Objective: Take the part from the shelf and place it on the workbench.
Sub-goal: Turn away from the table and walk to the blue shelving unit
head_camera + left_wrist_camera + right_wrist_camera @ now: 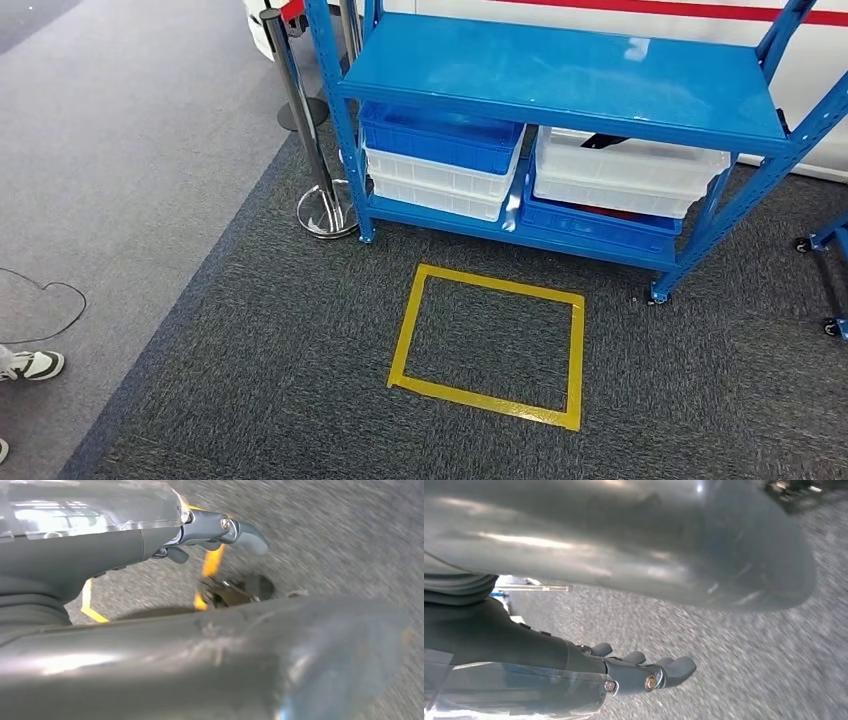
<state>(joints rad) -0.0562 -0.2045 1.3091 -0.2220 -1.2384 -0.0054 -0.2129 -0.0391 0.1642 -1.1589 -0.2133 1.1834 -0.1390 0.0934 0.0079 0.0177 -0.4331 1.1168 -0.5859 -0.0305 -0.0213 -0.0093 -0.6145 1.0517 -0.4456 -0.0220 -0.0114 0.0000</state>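
A blue metal shelf stands ahead on dark carpet; its top deck is bare. On the lower deck a blue bin sits on white bins at the left, and white bins sit on a blue bin at the right. A small black part shows in the top right white bin. My left hand hangs over the carpet, fingers stretched out and holding nothing. My right hand hangs the same way, with nothing in it.
A yellow tape square is marked on the carpet before the shelf. A chrome stanchion stands at the shelf's left corner. A person's shoe is at the far left. A blue frame on castors is at the right edge.
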